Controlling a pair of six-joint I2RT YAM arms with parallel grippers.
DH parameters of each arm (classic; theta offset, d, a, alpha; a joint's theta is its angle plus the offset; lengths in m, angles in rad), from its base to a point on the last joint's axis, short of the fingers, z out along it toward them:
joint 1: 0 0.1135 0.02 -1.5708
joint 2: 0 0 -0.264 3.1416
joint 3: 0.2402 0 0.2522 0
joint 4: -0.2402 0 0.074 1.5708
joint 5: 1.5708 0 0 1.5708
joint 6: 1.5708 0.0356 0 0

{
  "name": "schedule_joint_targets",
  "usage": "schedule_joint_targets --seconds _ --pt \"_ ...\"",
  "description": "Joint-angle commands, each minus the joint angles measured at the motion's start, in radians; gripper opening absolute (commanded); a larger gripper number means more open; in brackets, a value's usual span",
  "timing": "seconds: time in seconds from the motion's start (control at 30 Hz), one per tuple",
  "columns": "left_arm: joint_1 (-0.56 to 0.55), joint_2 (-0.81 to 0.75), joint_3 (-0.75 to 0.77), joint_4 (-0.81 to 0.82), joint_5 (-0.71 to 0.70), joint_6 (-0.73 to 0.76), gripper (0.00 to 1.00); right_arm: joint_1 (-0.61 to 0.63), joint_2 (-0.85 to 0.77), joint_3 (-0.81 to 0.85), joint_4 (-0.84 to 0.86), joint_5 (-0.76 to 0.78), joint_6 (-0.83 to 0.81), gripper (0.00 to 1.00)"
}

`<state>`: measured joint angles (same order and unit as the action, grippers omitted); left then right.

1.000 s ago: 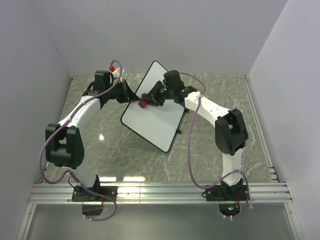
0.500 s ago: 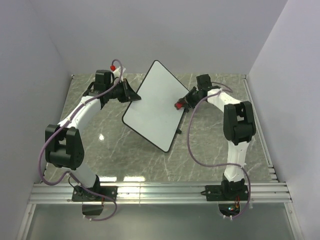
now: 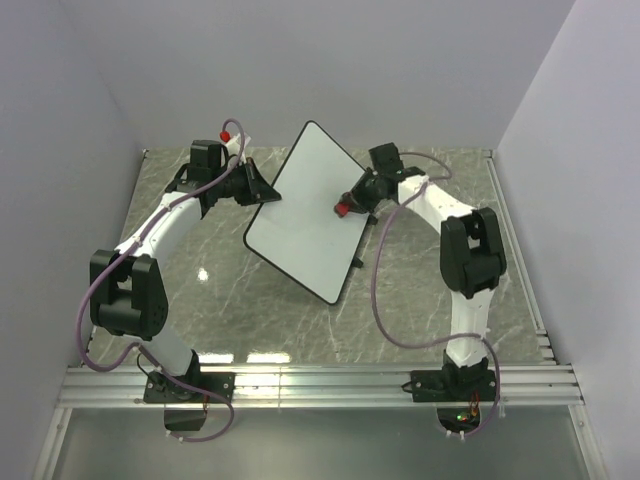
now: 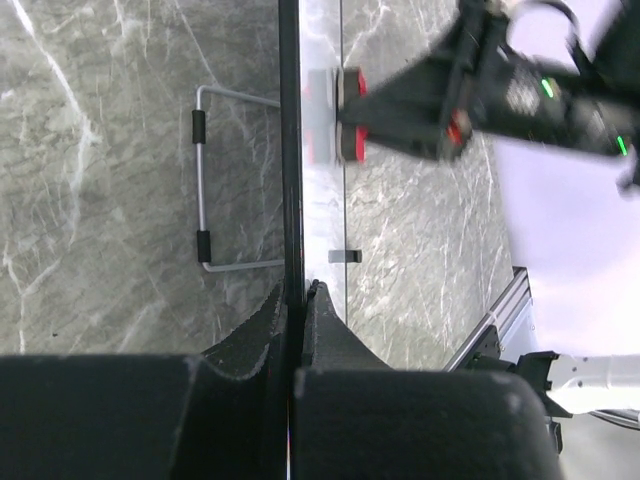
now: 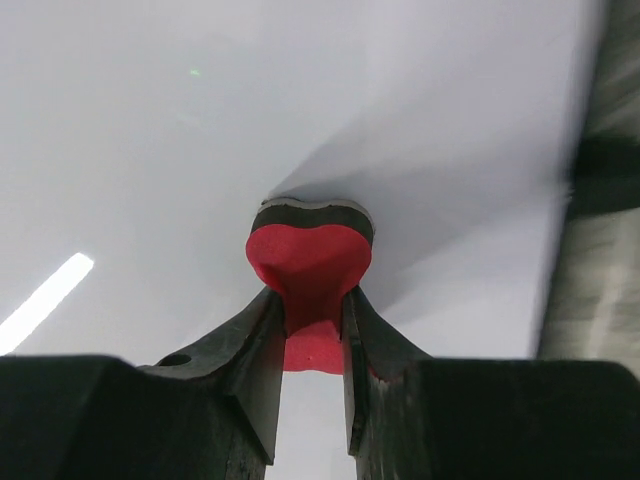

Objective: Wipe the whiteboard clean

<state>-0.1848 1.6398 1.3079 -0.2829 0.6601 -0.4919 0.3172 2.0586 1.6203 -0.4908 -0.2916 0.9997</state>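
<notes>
My left gripper (image 3: 266,192) pinched shut on left edge of whiteboard (image 3: 305,220), fingers (image 4: 262,325) either side of black rim. Whiteboard tilted over grey marble surface (image 3: 430,290), face blank white, wire stand (image 4: 200,180) on its back side. My right gripper (image 5: 312,300) clamped on red eraser (image 5: 310,255); eraser's dark felt pressed against whiteboard face, near right edge.

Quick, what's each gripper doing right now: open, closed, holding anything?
Left gripper: closed on the edge of the whiteboard.
Right gripper: closed on the red eraser.
</notes>
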Motion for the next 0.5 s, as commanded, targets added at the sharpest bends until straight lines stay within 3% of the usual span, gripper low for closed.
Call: schedule_joint_targets --seconds 0.0,0.3,0.47 --pt "-0.048 0.032 0.010 -0.071 -0.020 0.125 0.00 0.193 -0.084 -0.154 0.099 -0.069 0.048 0.00" --pt "-0.048 0.040 0.037 -0.073 -0.017 0.121 0.00 0.250 -0.227 -0.638 0.293 -0.044 0.109 0.00" --pt "-0.048 0.031 0.028 -0.067 -0.010 0.110 0.00 0.249 -0.276 -0.749 0.317 -0.012 0.109 0.00"
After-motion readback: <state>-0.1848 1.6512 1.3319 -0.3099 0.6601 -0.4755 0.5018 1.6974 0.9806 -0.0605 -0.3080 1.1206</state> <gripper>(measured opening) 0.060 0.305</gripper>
